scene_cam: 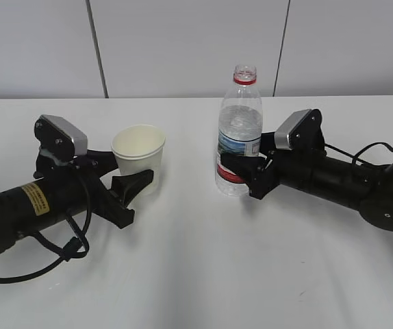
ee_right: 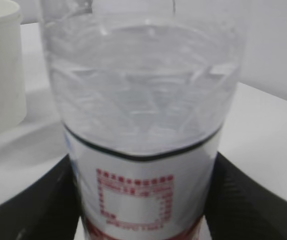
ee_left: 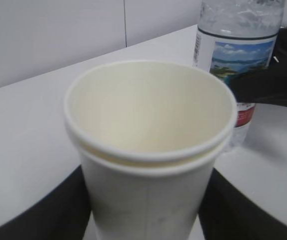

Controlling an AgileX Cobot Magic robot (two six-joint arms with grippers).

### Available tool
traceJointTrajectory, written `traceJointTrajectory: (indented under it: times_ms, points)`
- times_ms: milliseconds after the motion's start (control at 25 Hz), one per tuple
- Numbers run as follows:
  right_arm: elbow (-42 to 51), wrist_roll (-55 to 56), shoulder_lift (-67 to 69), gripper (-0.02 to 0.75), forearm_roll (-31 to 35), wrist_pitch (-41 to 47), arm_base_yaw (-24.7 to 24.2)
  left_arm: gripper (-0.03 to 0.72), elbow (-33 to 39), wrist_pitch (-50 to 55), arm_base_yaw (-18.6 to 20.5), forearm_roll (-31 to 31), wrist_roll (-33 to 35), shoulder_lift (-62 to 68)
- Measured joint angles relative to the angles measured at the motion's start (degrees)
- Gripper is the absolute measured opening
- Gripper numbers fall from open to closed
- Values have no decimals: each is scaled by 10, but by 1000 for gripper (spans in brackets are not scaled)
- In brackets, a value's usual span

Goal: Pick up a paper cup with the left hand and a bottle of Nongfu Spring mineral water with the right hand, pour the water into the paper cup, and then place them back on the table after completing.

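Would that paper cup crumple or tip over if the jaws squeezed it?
Probably yes if squeezed hard: the paper cup looks thin-walled and empty, so likely light and easily dented. Its rolled rim should stiffen the top somewhat.

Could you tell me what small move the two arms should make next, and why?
Probably close both grippers. The left hand brackets the upright paper cup, the right hand brackets the uncapped bottle, and both still stand on the table.

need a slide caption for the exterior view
Left gripper around an empty paper cup, right gripper around an uncapped water bottle, both standing on the white table.
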Motion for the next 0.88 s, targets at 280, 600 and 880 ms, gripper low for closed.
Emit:
traceJointTrajectory:
  times_ms: [280,600,880]
  points:
    - [-1,0,-10,477,0,17,0,401,0,0,-1,2,0,0]
    - [-31,0,-18,414,-25,36,3,401,0,0,-5,9,-1,0]
    - [-111,0,-18,408,-109,71,4,401,0,0,-5,12,-21,0]
